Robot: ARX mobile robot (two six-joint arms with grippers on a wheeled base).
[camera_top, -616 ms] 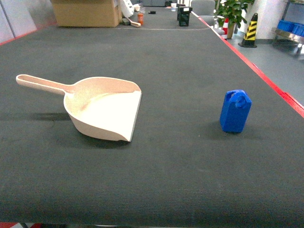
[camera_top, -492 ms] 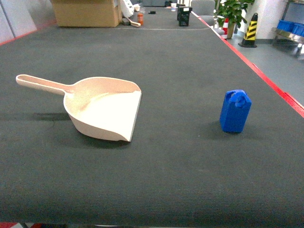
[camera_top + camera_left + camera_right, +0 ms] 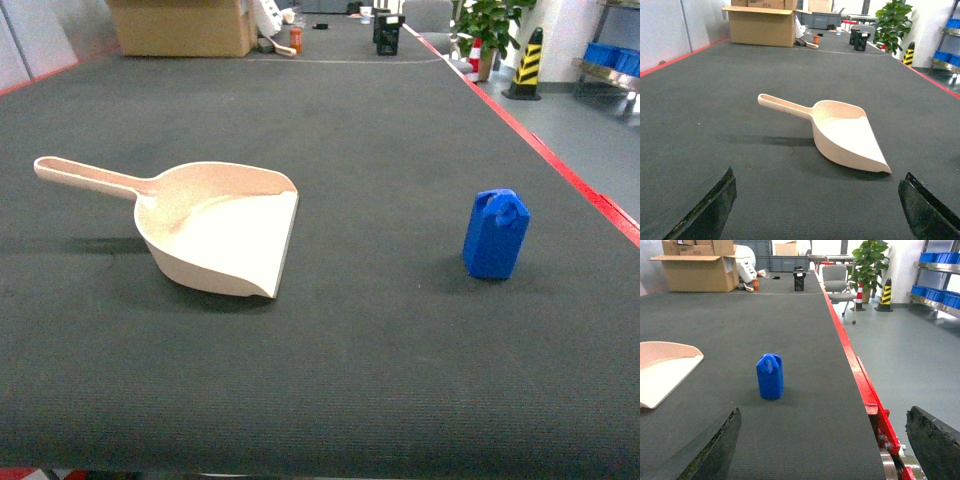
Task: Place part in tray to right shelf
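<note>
Dark grey ribbed matting was found to cover the tabletop [image 3: 330,390], which was bordered by a red strip along its right edge. The part [image 3: 495,234], a bright-blue block, was observed standing upright near that right edge, well apart from the tray [image 3: 215,235]. The tray, pale beige and dustpan-shaped, was recorded lying flat left of the tabletop's middle, its handle directed toward the left edge and its flat lip turned toward the part. Nothing was seen inside it.

The left gripper [image 3: 815,210] was noted low over the near edge, its jaws spread wide and holding nothing, with the tray ahead between the two dark fingers [image 3: 707,212]. The right gripper [image 3: 830,445] was likewise noted with jaws wide apart and empty, the part standing ahead of it. Neither gripper was visible in the head view.

A cardboard box [image 3: 180,27] was recorded at the far edge of the tabletop.
</note>
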